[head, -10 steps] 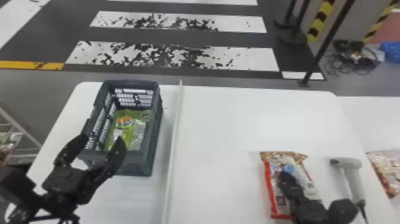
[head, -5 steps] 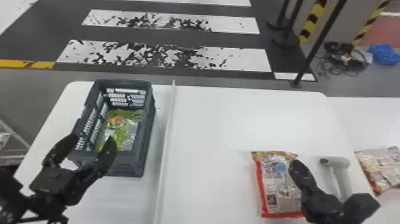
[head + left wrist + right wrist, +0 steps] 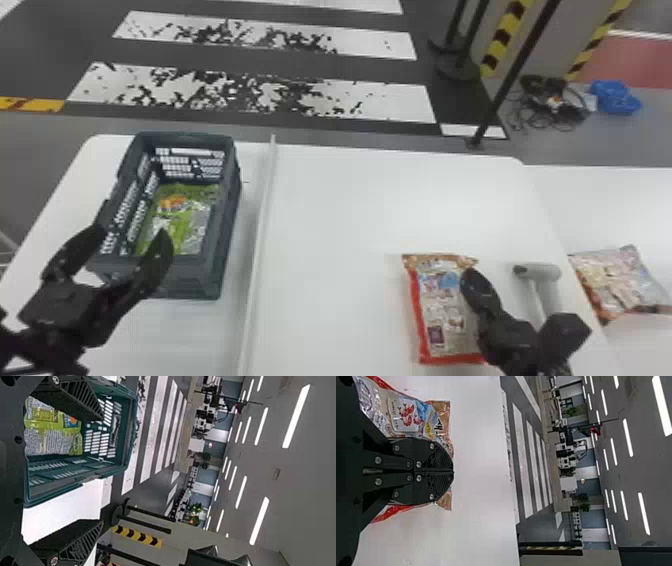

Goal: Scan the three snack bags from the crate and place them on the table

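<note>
My left gripper [image 3: 129,234] stands open over the near end of the dark crate [image 3: 190,277]. A green snack bag [image 3: 177,215] lies on the crate floor. The left wrist view has that gripper [image 3: 101,470] with fingers wide apart, the green bag [image 3: 53,435] inside the crate [image 3: 128,427]. My right gripper [image 3: 470,275] is over the right edge of a red-edged snack bag [image 3: 440,305] on the table. In the right wrist view its gripper [image 3: 452,471] is shut, fingertips together, in front of the red-edged bag [image 3: 407,415]. Right of it lies a white handheld scanner [image 3: 545,272].
Another snack bag [image 3: 620,280] rests on the adjoining white table at the right. A thin raised strip [image 3: 257,240] runs across the main table [image 3: 370,210] beside the crate. Behind the table stand black posts [image 3: 515,70].
My right gripper has shifted from over the middle of the red-edged bag toward its right side. The head view has swung slightly to the right. The left gripper stays open by the crate.
</note>
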Controlling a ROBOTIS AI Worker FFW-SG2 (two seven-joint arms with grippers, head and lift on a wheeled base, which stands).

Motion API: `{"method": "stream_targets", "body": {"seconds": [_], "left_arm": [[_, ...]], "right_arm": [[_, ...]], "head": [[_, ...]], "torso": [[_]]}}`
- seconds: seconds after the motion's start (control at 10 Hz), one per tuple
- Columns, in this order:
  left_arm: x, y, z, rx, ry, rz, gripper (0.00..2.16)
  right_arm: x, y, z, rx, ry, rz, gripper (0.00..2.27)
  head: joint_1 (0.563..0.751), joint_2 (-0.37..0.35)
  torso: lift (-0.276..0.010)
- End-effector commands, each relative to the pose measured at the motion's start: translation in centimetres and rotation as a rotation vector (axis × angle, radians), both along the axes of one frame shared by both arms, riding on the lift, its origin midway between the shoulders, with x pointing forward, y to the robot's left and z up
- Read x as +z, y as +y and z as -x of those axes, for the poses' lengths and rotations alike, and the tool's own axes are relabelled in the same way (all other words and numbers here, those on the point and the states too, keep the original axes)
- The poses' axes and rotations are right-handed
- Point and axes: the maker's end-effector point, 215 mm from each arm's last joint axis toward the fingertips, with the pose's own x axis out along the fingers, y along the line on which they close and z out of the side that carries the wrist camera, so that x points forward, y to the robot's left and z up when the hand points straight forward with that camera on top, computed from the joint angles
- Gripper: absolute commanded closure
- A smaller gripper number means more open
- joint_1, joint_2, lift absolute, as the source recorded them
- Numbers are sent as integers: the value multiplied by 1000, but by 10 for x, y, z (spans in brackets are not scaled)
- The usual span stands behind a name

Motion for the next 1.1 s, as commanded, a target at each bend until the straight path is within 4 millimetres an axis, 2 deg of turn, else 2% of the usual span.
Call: {"method": "stream_targets", "body": {"seconds": [0.0, 0.2, 0.5, 0.7, 0.9, 1.0], "left_arm": [[-3, 1, -4, 1, 2, 3, 80], [-4, 3, -8, 3, 2, 2, 80], [-3, 7, -9, 7, -1, 0, 80], [-3, 11, -8, 6, -2, 1, 80], [-2, 12, -6, 10, -4, 3, 80], [-2, 12, -7, 11, -5, 4, 80]], "right_arm": [[-1, 4, 1, 1, 0, -6, 2172], [-11, 8, 8, -6, 20, -14, 2172], [-38, 1, -1, -48, 54, 11, 2172], [-42, 1, -3, -45, 56, 23, 2172], [-26, -5, -1, -49, 16, 31, 2172], [-3, -9, 1, -52, -25, 32, 2169]], "head": [[695, -91], [695, -84], [695, -77], [695, -78], [695, -73], [695, -73]], "torso": [[-37], [-37], [-37], [-37], [-37], [-37]]}}
